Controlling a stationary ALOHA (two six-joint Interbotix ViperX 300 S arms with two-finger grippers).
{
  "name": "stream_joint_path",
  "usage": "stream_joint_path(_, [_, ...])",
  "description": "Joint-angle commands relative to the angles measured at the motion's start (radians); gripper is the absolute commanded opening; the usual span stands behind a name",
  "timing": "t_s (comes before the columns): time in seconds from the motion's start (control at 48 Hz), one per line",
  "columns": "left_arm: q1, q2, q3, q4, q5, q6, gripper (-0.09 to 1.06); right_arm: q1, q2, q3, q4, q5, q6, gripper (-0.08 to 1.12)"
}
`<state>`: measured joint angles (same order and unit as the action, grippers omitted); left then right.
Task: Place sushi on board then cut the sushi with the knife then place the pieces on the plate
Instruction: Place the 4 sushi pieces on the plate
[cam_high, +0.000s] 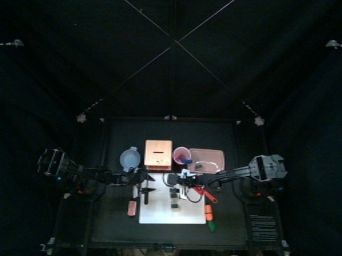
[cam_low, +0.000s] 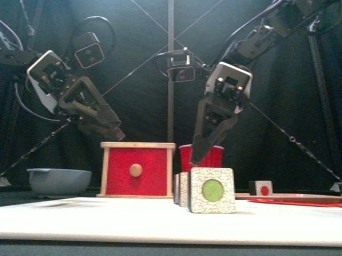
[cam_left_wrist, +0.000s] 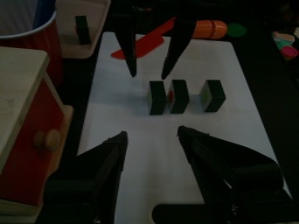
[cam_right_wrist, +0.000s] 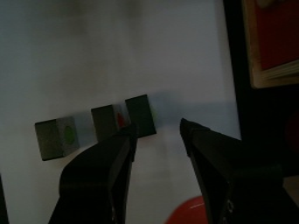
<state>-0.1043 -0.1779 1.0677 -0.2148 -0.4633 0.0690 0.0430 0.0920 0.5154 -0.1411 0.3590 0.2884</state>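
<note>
Three dark green sushi blocks (cam_left_wrist: 180, 96) stand in a short row on the white cutting board (cam_left_wrist: 222, 149); the front view shows the nearest block's end face (cam_low: 210, 190). My right gripper (cam_left_wrist: 153, 70) hangs open just above and beside the row, holding nothing, and its own view shows the blocks (cam_right_wrist: 105, 124) ahead of its fingers. My left gripper (cam_left_wrist: 152, 136) is open over the board, short of the blocks. A red toy knife (cam_left_wrist: 146, 42) lies flat on the board beyond the row. One more dark block (cam_left_wrist: 80, 26) stands past the board by the red cup (cam_low: 203, 155).
The wooden box with the red drawer front (cam_low: 138, 172) stands behind the board, with the blue-grey bowl (cam_low: 59, 180) to its left. The pink tray (cam_high: 209, 158) lies at the back right. An orange toy (cam_left_wrist: 211, 28) lies off the board's right end.
</note>
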Motion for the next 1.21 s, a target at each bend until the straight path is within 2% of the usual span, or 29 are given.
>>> stream_joint_path(0.021, [0.002,-0.003,-0.012,-0.002,-0.006,0.002,0.86,0.006,-0.014,-0.032,-0.002,0.000,-0.002,0.80])
stream_joint_path(0.854, [0.000,-0.003,-0.012,-0.002,-0.005,0.002,0.86,0.026,0.072,-0.072,-0.003,0.014,-0.002,0.78])
stream_joint_path(0.979, [0.002,-0.003,-0.011,-0.002,-0.006,0.002,0.86,0.026,0.087,-0.081,-0.003,0.015,-0.002,0.73])
stream_joint_path(1.125, [0.002,-0.005,-0.009,-0.002,-0.006,0.002,0.86,0.023,0.083,-0.083,-0.003,0.028,0.003,0.57])
stream_joint_path(1.208, [0.002,-0.003,-0.009,-0.002,-0.006,0.002,0.86,0.021,0.067,-0.080,0.000,0.041,0.005,0.53])
